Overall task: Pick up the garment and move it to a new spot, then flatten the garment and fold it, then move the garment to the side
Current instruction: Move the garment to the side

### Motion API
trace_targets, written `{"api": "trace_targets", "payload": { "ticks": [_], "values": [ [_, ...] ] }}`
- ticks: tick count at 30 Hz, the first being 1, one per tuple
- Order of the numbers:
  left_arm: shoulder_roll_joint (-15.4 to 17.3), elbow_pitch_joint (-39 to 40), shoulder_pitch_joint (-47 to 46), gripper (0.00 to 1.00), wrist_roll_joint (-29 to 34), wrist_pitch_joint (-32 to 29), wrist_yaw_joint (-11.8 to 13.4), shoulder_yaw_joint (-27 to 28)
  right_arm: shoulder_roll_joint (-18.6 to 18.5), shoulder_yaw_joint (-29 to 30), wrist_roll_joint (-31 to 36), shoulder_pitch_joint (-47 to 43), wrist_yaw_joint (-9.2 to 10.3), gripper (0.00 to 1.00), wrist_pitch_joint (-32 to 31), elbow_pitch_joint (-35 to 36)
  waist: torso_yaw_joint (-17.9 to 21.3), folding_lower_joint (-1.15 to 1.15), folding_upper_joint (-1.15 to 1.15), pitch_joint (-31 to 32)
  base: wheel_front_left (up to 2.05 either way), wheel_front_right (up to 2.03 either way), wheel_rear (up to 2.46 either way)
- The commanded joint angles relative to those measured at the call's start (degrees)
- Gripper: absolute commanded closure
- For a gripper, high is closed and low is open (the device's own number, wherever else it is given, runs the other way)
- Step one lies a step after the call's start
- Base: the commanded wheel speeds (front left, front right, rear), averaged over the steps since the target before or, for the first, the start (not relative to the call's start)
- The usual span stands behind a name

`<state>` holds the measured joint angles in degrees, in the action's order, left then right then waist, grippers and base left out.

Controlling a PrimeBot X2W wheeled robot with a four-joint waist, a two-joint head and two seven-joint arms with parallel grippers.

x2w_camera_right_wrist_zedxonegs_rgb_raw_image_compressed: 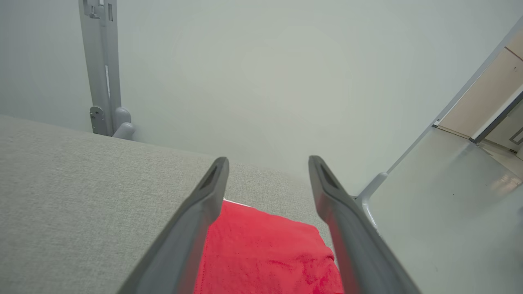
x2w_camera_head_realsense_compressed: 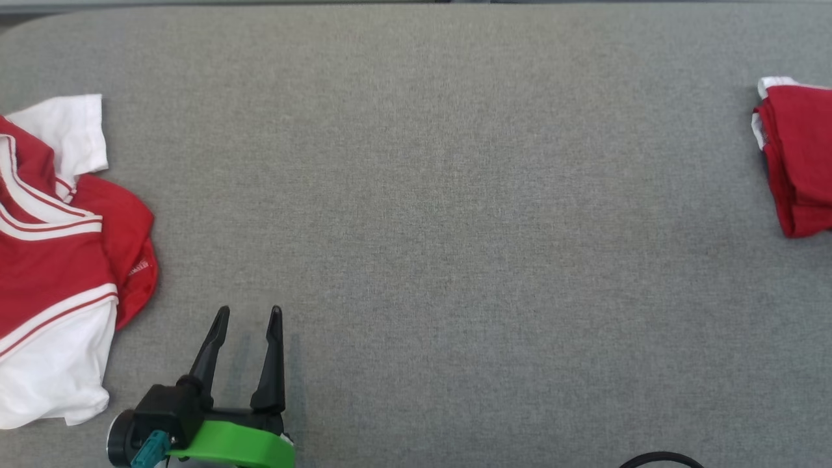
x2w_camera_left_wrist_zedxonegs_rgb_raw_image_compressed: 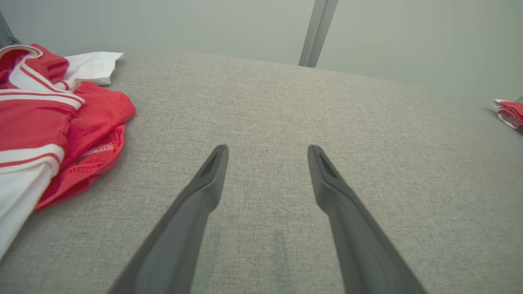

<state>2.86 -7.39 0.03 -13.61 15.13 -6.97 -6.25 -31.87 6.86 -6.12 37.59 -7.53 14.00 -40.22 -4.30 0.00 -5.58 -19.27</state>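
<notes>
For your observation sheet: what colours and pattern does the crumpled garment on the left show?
Garment: red and white, striped; head view.

Grey table: folded garment, crumpled jersey

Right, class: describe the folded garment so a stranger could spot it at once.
Start at the grey table. At its right edge lies the folded garment, a compact, almost all-red bundle. The crumpled garment on the left sprawls, with broad white panels and stripes.
</notes>
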Motion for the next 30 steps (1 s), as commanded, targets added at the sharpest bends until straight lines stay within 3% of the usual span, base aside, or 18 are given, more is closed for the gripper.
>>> {"api": "trace_targets", "payload": {
  "ticks": [1,8,12,19,30],
  "values": [
    [0.09,-0.11,1.34,0.0,-0.14,0.02,0.47,0.24,0.82,0.1,-0.09,-3.25,0.08,0.0,0.41,2.05,-0.77,0.0,0.0,6.76,0.0,0.0,0.0],
    [0.08,-1.81,4.43,0.0,1.46,0.02,0.77,2.73,10.9,0.45,-2.01,-23.74,0.08,0.0,1.11,23.99,-1.57,0.0,0.0,11.71,0.0,0.0,0.0],
    [0.08,-2.92,4.47,0.0,1.74,0.02,0.42,3.49,15.13,-0.92,-0.66,-33.76,0.08,0.0,1.14,31.2,-1.92,0.0,0.0,12.96,0.0,0.0,0.0],
    [0.07,-4.52,3.33,0.0,1.81,0.02,-0.11,3.88,22.33,0.59,0.26,-42.64,0.07,0.0,1.16,34.57,-1.74,0.0,0.0,14.4,0.0,0.0,0.0],
    [0.09,-7.22,1.96,0.0,1.09,0.02,-0.51,2.87,27.27,3.44,3.42,-46.68,0.07,0.0,1.17,33.33,-1.53,0.0,0.0,16.22,0.0,0.0,0.0]
  ]
}}
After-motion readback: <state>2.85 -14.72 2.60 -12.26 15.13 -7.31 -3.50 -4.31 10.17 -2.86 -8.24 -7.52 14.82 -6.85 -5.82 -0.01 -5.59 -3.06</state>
